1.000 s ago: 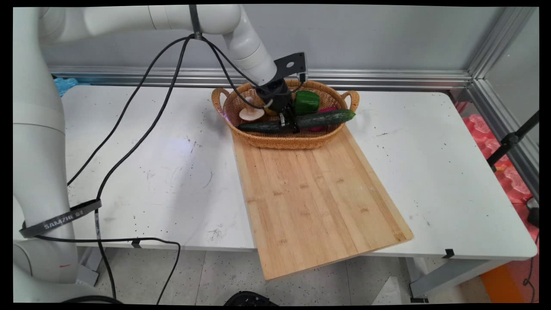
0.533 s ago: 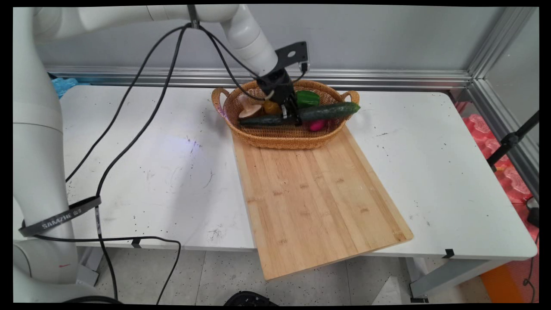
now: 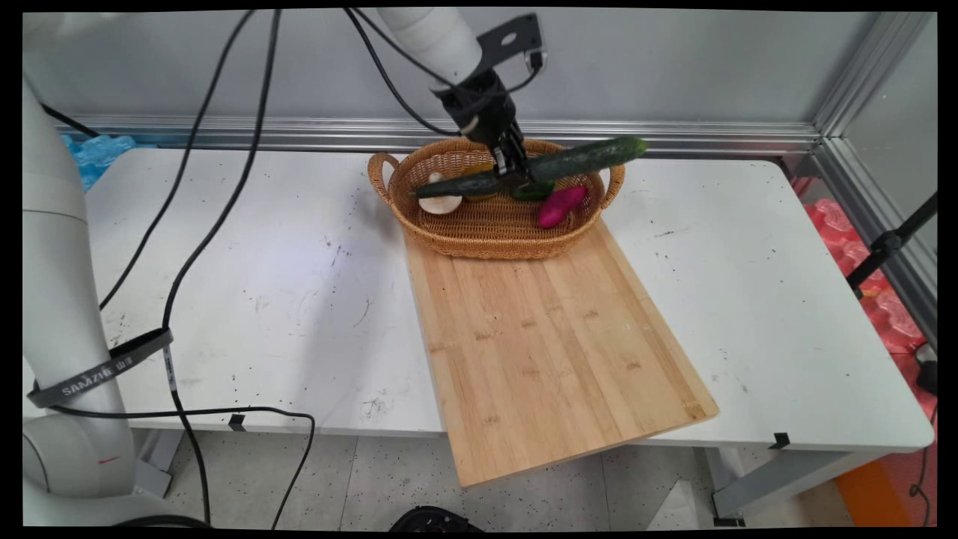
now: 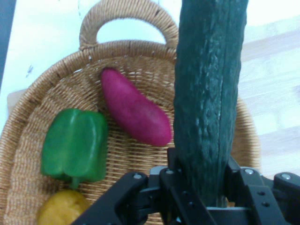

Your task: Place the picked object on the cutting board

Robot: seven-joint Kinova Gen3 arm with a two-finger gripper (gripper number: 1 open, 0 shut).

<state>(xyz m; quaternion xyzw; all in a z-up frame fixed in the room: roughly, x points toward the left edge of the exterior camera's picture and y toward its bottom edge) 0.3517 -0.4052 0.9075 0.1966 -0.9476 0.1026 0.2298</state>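
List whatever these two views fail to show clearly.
- Main view: the green pepper is mostly hidden behind the cucumber and the gripper.
- Hand view: the yellow item is cut off by the bottom edge; kind unclear.
- Hand view: the cucumber's ends run past the edges.

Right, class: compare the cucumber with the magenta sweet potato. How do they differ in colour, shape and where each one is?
The cucumber is dark green; the sweet potato is magenta. The cucumber is long and slim, the sweet potato short and plump. The cucumber is clamped in the gripper above the basket, while the sweet potato lies on the basket's floor beside the green pepper. Both are elongated vegetables.
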